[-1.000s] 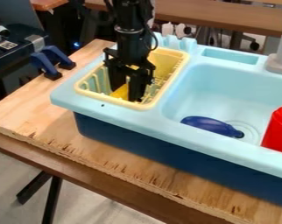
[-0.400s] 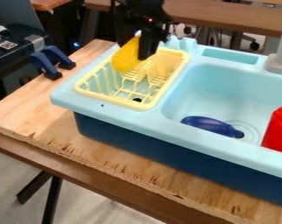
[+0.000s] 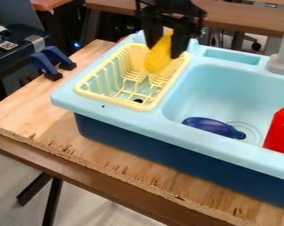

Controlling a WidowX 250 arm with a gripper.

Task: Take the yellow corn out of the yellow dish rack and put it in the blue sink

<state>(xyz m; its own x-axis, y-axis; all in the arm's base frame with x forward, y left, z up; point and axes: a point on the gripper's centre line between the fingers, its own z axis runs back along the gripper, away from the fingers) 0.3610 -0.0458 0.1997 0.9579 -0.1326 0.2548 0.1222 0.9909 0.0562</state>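
Observation:
At the top of the camera view the black gripper (image 3: 164, 44) hangs over the back right part of the yellow dish rack (image 3: 113, 101). Its two fingers are closed around a yellow object (image 3: 158, 56), perhaps a toy corn cob, which is tilted and held above the rack. Below it, the rack's slots and wire bottom show. The rack sits in the left part of the light blue toy sink (image 3: 203, 86).
In the sink basin lie a dark blue object (image 3: 213, 127) and, at the right, a red bottle (image 3: 280, 131). A grey faucet base (image 3: 282, 64) stands at the back right. Blue clamps (image 3: 52, 62) grip the wooden table (image 3: 30, 115) at left.
From low in the rack, the gripper has risen with the yellow object in its grasp and then shifted right. The rack, sink and other objects stayed where they were.

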